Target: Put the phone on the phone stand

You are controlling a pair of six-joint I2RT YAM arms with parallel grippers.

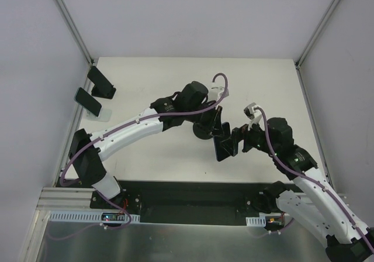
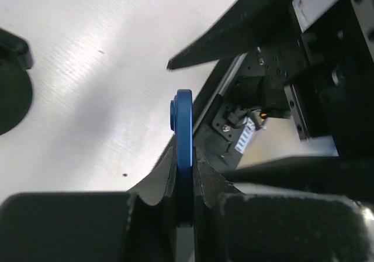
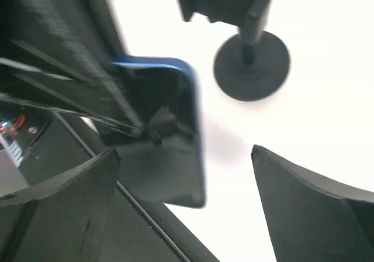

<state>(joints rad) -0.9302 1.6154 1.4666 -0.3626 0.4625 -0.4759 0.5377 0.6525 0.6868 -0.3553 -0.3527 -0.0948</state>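
My left gripper (image 1: 217,121) is shut on the blue-edged phone (image 1: 224,147) and holds it on edge above the table. In the left wrist view the phone (image 2: 184,127) runs edge-on between the closed fingers (image 2: 158,177). The black phone stand (image 1: 203,132), with a round base and a clamp on top, stands just left of the phone. In the right wrist view the stand (image 3: 251,63) is beyond the phone (image 3: 160,127). My right gripper (image 1: 239,140) is open beside the phone, and its fingers (image 3: 310,203) do not touch it.
Another black stand (image 1: 100,82) and a second phone on a clear holder (image 1: 87,101) are at the back left. The black base rail (image 1: 187,197) runs along the near edge. Enclosure walls border the white table (image 1: 263,86).
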